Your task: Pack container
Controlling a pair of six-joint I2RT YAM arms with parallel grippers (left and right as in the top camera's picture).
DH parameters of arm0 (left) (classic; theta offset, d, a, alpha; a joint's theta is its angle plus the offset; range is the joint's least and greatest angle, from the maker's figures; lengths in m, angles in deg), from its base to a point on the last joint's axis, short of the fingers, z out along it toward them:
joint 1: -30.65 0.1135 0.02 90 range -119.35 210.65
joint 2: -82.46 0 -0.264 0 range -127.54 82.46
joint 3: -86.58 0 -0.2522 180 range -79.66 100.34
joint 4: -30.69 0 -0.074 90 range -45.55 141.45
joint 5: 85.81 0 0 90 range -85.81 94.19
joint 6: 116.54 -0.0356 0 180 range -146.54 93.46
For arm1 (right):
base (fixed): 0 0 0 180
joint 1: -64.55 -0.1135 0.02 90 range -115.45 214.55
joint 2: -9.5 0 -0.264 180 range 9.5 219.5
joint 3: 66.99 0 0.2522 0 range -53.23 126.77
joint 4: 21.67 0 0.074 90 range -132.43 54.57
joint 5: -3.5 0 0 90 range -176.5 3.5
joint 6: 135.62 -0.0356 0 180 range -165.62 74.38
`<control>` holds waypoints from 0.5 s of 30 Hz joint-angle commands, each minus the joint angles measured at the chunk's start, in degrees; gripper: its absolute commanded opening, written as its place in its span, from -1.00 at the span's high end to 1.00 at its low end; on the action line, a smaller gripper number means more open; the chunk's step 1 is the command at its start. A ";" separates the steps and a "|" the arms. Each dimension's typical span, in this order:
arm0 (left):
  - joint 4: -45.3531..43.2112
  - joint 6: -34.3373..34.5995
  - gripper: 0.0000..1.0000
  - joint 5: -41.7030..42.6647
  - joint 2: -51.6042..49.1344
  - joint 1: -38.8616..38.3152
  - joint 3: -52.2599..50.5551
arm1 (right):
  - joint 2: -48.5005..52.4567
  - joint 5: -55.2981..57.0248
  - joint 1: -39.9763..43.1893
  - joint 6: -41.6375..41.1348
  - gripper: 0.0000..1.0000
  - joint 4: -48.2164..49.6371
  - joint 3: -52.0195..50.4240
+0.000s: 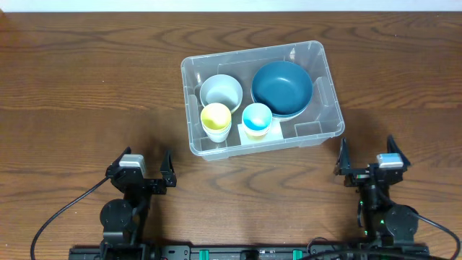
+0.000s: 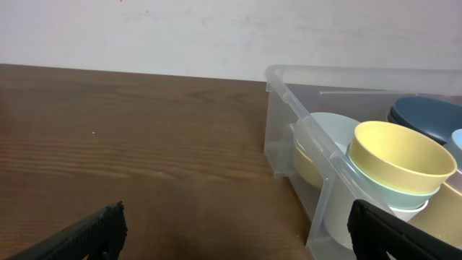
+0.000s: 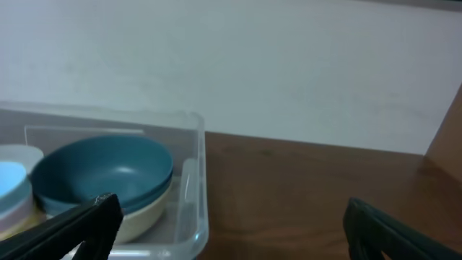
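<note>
- On a brown wooden table [image 1: 86, 94], seen from above, a large clear plastic container [image 1: 253, 52] sits a little right of centre, turned slightly so its long sides slant.
- A dark blue bowl [image 1: 281, 87] fills the right half of the container. The right wrist view shows it nested in a paler bowl underneath.
- A pale grey bowl [image 1: 221, 92] sits in the far left part of the container.
- A yellow cup [image 1: 216, 115] stands just in front of the grey bowl. The left wrist view shows it stacked inside other pale cups.
- A light blue cup [image 1: 257, 117] stands beside the yellow cup, toward the middle of the container.
- The left gripper [image 1: 144, 165] sits near the table's front edge, left of the container and clear of it, with its jaws spread wide and nothing between them.
- The right gripper [image 1: 367, 157] sits near the front edge, close to the container's near right corner without touching it, its jaws also wide apart and empty.
</note>
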 commanded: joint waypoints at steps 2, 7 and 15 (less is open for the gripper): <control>1.86 -0.55 -0.96 0.68 0.35 0.28 -0.85 | -1.90 -0.83 0.37 1.11 -0.98 0.24 -2.97; 1.86 -0.57 -0.96 0.68 0.35 0.28 -0.85 | -1.90 0.57 0.39 1.11 -0.98 -3.15 -3.30; 1.86 -0.55 -0.96 0.68 0.35 0.28 -0.85 | -1.90 1.33 0.42 1.07 -0.99 -4.63 -3.30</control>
